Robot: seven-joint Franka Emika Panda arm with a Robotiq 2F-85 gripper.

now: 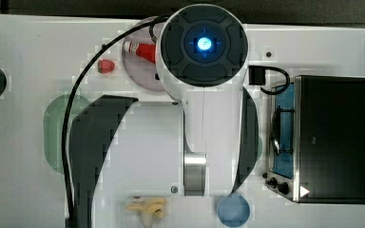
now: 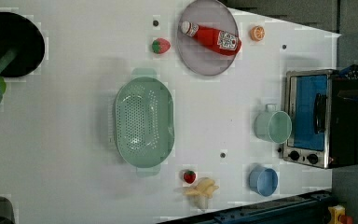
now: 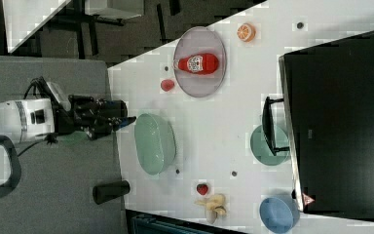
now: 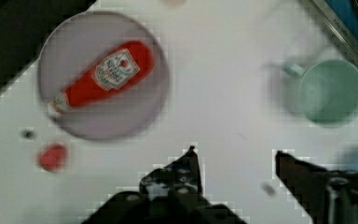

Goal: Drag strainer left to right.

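Observation:
The strainer (image 2: pixel 144 122) is a pale mint-green oblong basket with a dotted bottom. It lies on the white table (image 2: pixel 74 140), left of the middle in the left view. In the right view the strainer (image 3: pixel 155 143) sits near the table's left edge. In the top view the arm covers part of the strainer (image 1: pixel 54 133). My gripper (image 4: pixel 235 161) hangs open above bare table, with nothing between its fingers. In the right view the gripper (image 3: pixel 129 120) points at the strainer's upper left end, with a gap between them.
A green mug (image 2: pixel 273 126) and a toaster oven (image 2: pixel 317 119) stand at the left view's right. A blue cup (image 2: pixel 263 180), a banana (image 2: pixel 201 190) and a small strawberry (image 2: pixel 189 176) lie below. A plate (image 2: pixel 200 60) holds a ketchup bottle (image 2: pixel 212 37). A black pan (image 2: pixel 9 44) sits top left.

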